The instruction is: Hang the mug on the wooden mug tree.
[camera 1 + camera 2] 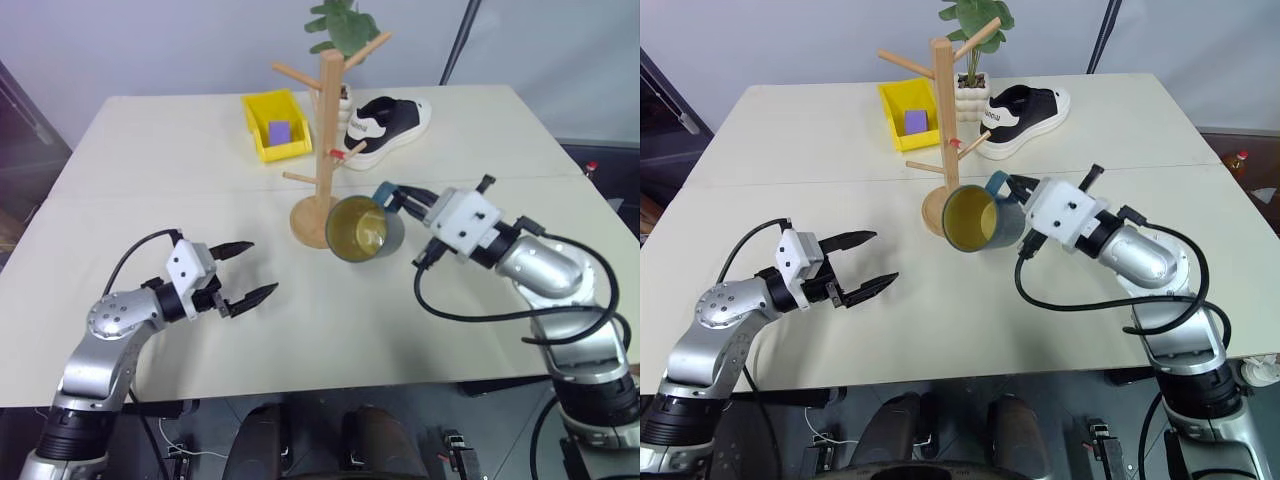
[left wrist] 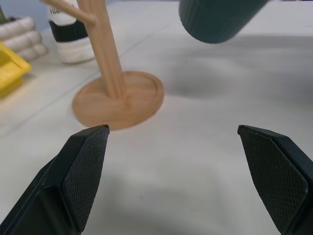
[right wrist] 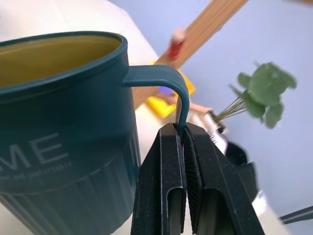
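Head stereo overhead; wrist close-ups.

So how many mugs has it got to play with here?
1. The mug is held off the table, by the base of the wooden mug tree, with the right gripper, jaws shut, pinching its handle. None seems hidden.

My right arm reaches in from the right with the elbow bent and the forearm angled toward the middle, and my right gripper [image 1: 398, 197] has its two black fingers [image 3: 164, 191] pressed together on the thin loop handle of the mug [image 1: 362, 229], which hangs in the air on its side with its open mouth facing back toward me. My left arm comes in low from the left, elbow bent, forearm roughly level above the bench [image 1: 160, 170]. My left gripper [image 1: 248, 270] points toward the middle with its fingers [image 2: 85, 171] spread wide, holding nothing.
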### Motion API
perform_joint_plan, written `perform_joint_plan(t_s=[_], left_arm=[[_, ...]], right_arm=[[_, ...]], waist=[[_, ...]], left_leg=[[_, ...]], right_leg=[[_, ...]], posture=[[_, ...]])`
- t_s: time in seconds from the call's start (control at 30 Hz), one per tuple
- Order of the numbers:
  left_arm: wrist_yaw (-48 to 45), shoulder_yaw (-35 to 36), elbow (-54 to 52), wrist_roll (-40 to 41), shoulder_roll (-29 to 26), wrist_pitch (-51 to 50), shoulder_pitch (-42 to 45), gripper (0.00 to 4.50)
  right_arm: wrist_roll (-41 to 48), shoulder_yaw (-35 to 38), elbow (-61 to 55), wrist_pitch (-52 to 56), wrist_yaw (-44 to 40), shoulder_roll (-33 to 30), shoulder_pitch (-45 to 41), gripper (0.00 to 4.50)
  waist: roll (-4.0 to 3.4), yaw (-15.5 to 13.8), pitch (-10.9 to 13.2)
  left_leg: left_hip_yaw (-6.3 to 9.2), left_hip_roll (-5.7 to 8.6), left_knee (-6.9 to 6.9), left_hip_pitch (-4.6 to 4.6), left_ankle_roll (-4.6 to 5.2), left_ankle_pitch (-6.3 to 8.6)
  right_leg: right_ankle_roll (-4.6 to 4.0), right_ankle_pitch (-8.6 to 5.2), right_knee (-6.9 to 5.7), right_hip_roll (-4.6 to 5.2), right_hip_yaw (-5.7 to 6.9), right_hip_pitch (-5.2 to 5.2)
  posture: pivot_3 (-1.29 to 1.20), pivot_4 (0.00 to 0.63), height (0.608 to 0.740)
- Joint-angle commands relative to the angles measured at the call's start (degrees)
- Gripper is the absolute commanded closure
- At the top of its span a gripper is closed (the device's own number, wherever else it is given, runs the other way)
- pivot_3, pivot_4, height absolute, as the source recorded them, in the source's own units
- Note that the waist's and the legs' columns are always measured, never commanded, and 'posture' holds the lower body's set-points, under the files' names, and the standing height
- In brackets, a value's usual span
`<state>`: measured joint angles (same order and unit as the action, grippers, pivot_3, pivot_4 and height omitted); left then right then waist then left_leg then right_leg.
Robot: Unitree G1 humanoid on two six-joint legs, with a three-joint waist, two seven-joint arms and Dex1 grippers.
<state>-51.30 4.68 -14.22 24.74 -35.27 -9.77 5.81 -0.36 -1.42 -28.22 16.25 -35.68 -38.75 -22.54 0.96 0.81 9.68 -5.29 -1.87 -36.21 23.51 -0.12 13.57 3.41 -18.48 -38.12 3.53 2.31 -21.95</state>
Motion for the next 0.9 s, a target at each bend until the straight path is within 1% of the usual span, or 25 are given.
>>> perform_joint_plan(t_s=[0.03,0.3,0.7,0.9], left_arm=[[0.5,3.25,-4.25,4.84,-0.9,-3.19,3.01,0.0],[1.12,5.03,-7.43,9.22,-2.68,-8.76,7.89,0.0],[2.17,6.98,-8.78,11.7,-3.49,-11.19,9.52,0.0],[2.55,6.76,-9.4,12.01,-3.37,-11.56,9.53,0.0]], right_arm=[[-1.53,-0.75,-1.29,3.37,-1.15,-1.71,-5.65,4.45],[-4.17,-5.02,2.58,7.61,-2.73,-1.82,-15.0,4.45],[-7.77,-10.33,7.91,7.64,-2.7,0.83,-20.96,4.45],[-9.23,-11.03,9.73,8.01,-2.59,2.16,-22.76,4.45]], waist=[[0.02,0.0,0.01],[0.02,0.01,0.01],[0.02,0.14,0.01],[0.02,0.13,0.01]], left_leg=[[0.0,0.0,-0.01,0.0,0.0,0.0],[-0.01,0.01,-0.02,0.0,0.01,-0.01],[-0.02,0.01,-0.03,0.0,0.0,-0.01],[-0.03,0.01,-0.03,0.0,0.0,-0.02]], right_leg=[[0.0,0.0,0.0,0.0,0.0,-0.01],[0.0,0.0,0.0,0.0,0.01,0.01],[0.01,0.0,-0.02,-0.01,0.01,0.0],[0.01,0.0,-0.03,-0.01,0.01,0.0]], posture=[[0.0,0.15,0.74],[0.0,0.15,0.74],[0.0,0.15,0.74],[0.0,0.15,0.74]])
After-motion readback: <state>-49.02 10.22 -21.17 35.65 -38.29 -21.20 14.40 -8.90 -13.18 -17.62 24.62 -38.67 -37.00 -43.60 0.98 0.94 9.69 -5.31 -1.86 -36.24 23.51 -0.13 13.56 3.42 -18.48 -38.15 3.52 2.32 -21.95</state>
